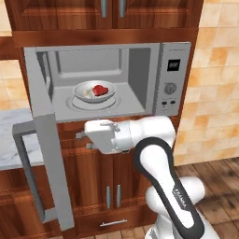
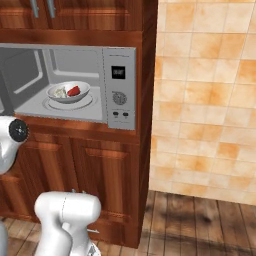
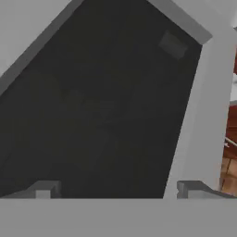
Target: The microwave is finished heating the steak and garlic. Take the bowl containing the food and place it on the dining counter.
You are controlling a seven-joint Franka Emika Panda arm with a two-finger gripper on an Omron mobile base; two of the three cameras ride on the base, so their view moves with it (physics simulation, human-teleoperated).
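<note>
The silver-grey microwave (image 1: 172, 79) (image 2: 119, 87) stands open, its door (image 1: 49, 140) swung out to the left. On the turntable inside sits the white bowl (image 1: 94, 91) (image 2: 68, 92), holding the red steak (image 1: 99, 89) (image 2: 74, 90) and the pale garlic (image 1: 87, 94) (image 2: 60, 92). My gripper (image 1: 83, 140) (image 3: 118, 190) hangs below the microwave's opening, pointing left at the door. It is open, with nothing between its fingers. The door's dark glass (image 3: 106, 106) is close in front of the hand. The dining counter is out of view.
The open door and its grey handle (image 1: 21, 140) jut out on my left. Wooden cabinets (image 1: 112, 186) run under and above the microwave. A marble countertop (image 1: 11, 140) lies behind the door at left. A tiled wall (image 2: 205, 100) and wooden floor (image 2: 200, 220) lie to the right.
</note>
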